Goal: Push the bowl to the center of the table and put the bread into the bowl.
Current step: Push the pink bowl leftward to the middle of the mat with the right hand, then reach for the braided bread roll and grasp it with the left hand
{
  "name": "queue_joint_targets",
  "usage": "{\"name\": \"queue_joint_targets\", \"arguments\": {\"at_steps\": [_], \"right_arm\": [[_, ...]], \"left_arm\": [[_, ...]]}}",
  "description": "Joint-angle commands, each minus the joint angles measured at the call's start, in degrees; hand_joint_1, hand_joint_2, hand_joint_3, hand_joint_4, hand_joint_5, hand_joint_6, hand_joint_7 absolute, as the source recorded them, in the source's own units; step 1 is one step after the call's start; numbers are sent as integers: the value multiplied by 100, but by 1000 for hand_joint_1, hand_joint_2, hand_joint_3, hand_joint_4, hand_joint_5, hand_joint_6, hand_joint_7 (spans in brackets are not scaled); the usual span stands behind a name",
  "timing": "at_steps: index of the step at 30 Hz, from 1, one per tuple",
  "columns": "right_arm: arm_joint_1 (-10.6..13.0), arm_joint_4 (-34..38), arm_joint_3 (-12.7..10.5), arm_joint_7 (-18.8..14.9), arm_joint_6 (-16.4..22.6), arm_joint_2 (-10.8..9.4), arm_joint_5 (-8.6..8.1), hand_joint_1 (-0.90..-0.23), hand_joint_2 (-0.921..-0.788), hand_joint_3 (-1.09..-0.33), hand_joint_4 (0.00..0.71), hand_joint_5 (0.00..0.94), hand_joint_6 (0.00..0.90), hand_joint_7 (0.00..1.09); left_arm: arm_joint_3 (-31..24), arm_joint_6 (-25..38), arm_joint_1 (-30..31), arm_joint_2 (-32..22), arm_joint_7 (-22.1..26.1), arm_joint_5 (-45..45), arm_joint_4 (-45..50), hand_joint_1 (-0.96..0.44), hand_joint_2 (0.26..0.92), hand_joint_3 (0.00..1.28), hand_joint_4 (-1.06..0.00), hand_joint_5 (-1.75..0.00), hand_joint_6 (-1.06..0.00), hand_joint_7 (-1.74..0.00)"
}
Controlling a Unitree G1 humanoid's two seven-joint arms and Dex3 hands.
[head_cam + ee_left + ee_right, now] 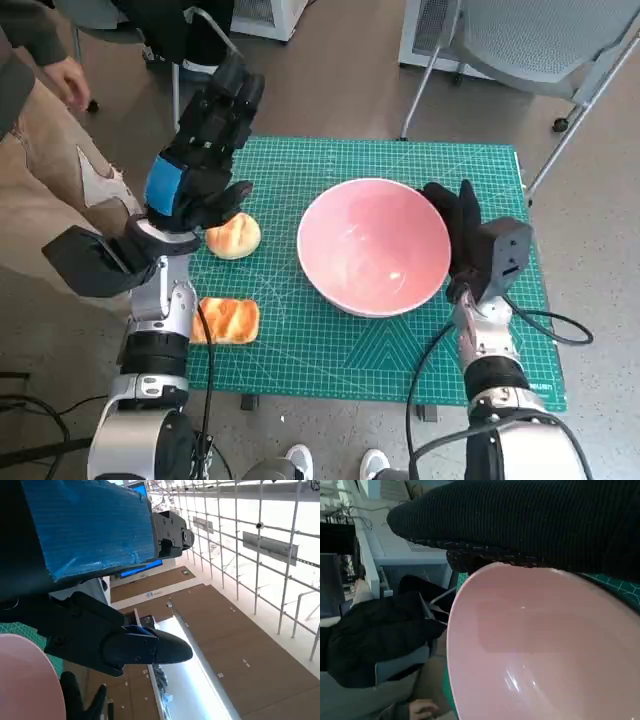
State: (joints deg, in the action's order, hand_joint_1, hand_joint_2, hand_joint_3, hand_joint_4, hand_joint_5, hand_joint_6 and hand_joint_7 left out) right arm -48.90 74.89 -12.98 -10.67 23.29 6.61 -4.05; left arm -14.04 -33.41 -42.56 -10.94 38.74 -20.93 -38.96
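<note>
The pink bowl (375,245) sits near the middle of the green cutting mat (300,340), empty. The right hand (455,225) lies flat against the bowl's right rim, fingers extended and holding nothing. Left of the bowl, a round bread roll (234,236) rests on the mat, and a toasted bread slice (228,320) lies nearer the robot than the roll. The left hand (205,150) hangs above the roll, fingers spread, seemingly not touching it. A person's hand (68,80) shows beyond the mat's far left corner.
</note>
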Motion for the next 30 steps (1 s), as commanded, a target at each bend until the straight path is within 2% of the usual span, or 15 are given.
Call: {"name": "queue_joint_targets", "arguments": {"at_steps": [1,10,15,19,24,30], "right_arm": [[-1,43,-12,-64,-91,61,39,-649,-921,-940,172,3,167,124],[-3,-130,-146,-221,123,332,-99,-654,-921,-924,169,1,168,125],[1,-445,-187,-187,613,413,-134,-637,-921,-913,171,2,170,126],[56,-770,-153,-135,1235,356,-106,-630,-921,-913,170,1,173,129],[191,-1367,-39,-429,1944,203,-186,-678,-921,-892,164,0,172,133],[440,-2201,220,-831,2360,98,-291,-713,-921,-870,150,0,167,137]], "left_arm": [[34,-16,71,2,-53,23,83,-695,921,320,-5,-2,-152,-4],[36,16,148,-11,-67,-6,193,-691,921,322,-3,0,-151,-3],[39,78,169,-8,-97,-15,249,-689,921,324,-2,0,-152,-4],[60,134,198,20,-136,-11,336,-687,921,321,-1,0,-155,-5],[107,151,235,62,-163,12,404,-683,921,312,-2,-1,-156,-5],[190,157,251,107,-222,63,448,-682,921,310,-4,-1,-156,-6]]}}
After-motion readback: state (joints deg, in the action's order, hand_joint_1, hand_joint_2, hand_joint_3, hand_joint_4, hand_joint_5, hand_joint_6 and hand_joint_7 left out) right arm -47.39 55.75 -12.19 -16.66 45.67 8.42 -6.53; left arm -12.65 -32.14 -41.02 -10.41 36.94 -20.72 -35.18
